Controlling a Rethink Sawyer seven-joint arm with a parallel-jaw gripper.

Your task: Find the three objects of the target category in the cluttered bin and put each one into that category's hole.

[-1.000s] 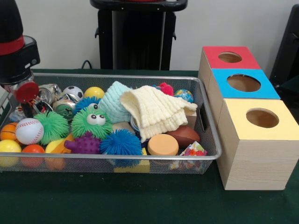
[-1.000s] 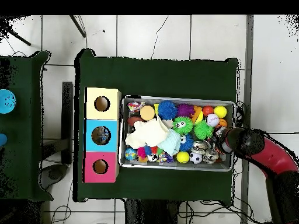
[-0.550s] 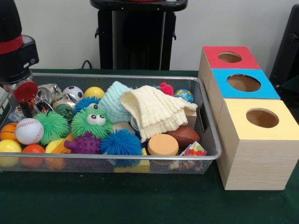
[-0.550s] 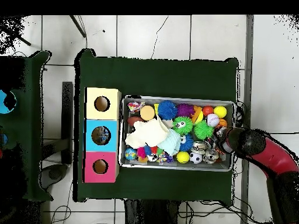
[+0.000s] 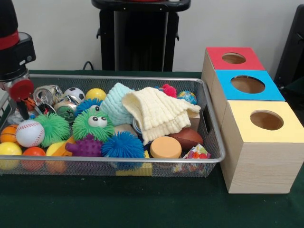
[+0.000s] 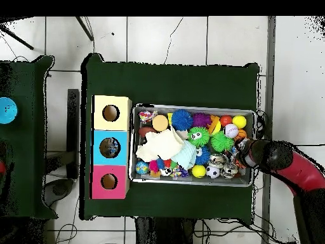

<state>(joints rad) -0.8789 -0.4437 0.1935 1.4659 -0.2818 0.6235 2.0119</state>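
The arm hangs over the left end of the wire-mesh bin (image 5: pixel 209 142) in the front view, its gripper (image 5: pixel 21 102) down among the clutter there, and whether it is clenched or released cannot be told, since the tips are buried behind a red round part and the toys. Just beside it lie dented metal cans (image 5: pixel 47 94), shiny and crumpled, with a second one (image 5: pixel 65 108) a little nearer the middle. Touching that patch sit a stitched baseball (image 5: pixel 29 133), a small soccer ball (image 5: pixel 73 94) and a smooth yellow ball (image 5: pixel 95 94). Spiky green rubber balls (image 5: pixel 54 128) crowd the front, one with googly eyes (image 5: pixel 93 124), next to a knobbly purple toy (image 5: pixel 86 146) and a bristly blue ball (image 5: pixel 122 145). A waffle-knit cream cloth (image 5: pixel 159 114) drapes over the middle. Right beside the bin, on the right, stand three wooden boxes with round holes, topped red (image 5: pixel 235 58), blue (image 5: pixel 248 84) and yellow (image 5: pixel 266 121).
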